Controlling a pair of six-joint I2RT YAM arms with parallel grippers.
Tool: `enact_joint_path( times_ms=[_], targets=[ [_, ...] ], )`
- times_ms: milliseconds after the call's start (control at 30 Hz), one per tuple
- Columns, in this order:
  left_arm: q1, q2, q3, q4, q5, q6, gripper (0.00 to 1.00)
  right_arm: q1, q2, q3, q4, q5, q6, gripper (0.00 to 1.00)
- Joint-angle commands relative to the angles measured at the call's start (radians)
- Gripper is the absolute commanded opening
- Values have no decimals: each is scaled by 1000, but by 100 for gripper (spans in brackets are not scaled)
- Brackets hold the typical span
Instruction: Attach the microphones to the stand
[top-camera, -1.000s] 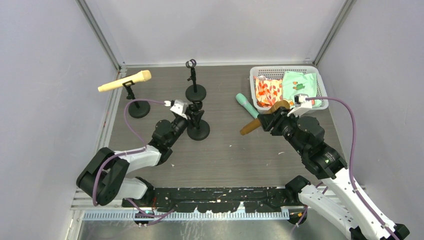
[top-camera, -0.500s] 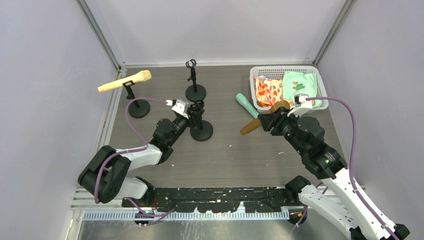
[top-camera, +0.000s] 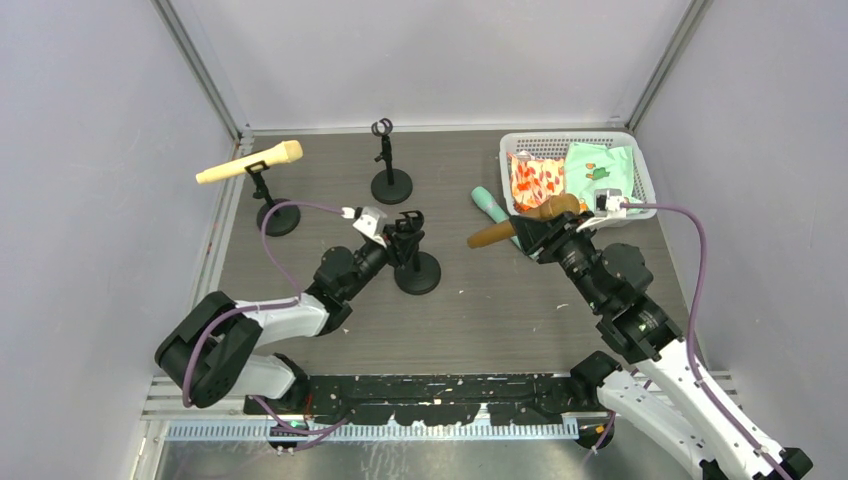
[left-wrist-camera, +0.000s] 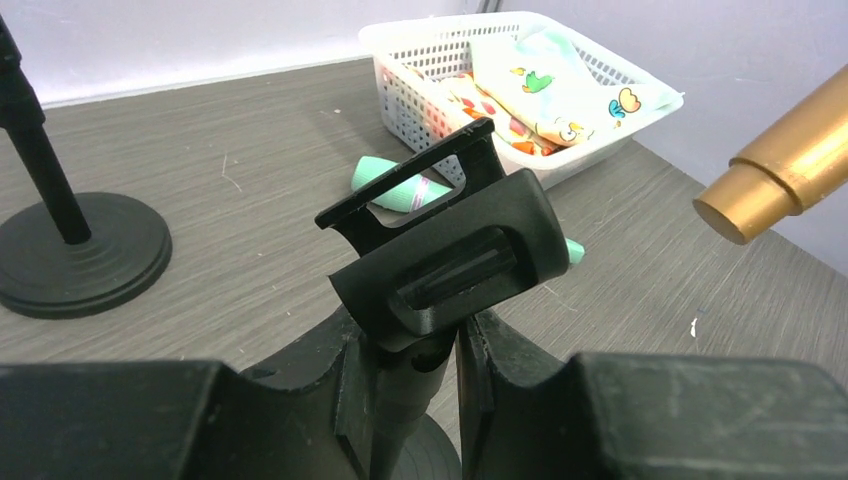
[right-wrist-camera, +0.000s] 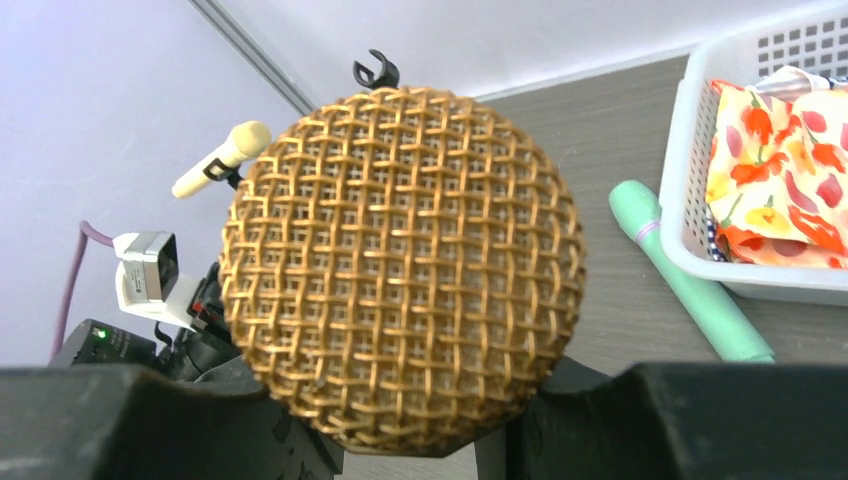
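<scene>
Pale lilac walls (top-camera: 430, 60) enclose a grey wood-grain tabletop (top-camera: 480, 310), seemingly evenly lit.

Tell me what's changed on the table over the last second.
The left gripper, shut on the near stand, slid it right and toward the near edge, closer to the right arm. The right gripper, shut on the golden-brown microphone, swung its handle end left, toward that stand. The cream-yellow microphone, the empty back stand and the mint-green microphone beside the basket stayed put.
</scene>
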Motion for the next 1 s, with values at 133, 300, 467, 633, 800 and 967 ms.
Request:
enact_joint_path(
  times_ms=[133,300,467,633,800,967],
  targets=[
    [-136,42,10,-11,-155,-130,0,-1,-37,-114,461,-44,-15,1],
    [-180,83,28,4,-195,-130,0,-1,2,-85,507,-80,-31,1],
    [-198,116,52,13,-208,-134,0,0,62,-45,498,-126,-43,1],
    [-203,127,62,13,-200,-140,0,0,117,-35,510,-185,-43,1],
    [-206,135,64,13,-192,-147,0,2,153,-25,519,-201,-42,1],
    [-212,144,68,13,-184,-148,0,4,178,-24,530,-202,-38,1]
  ],
)
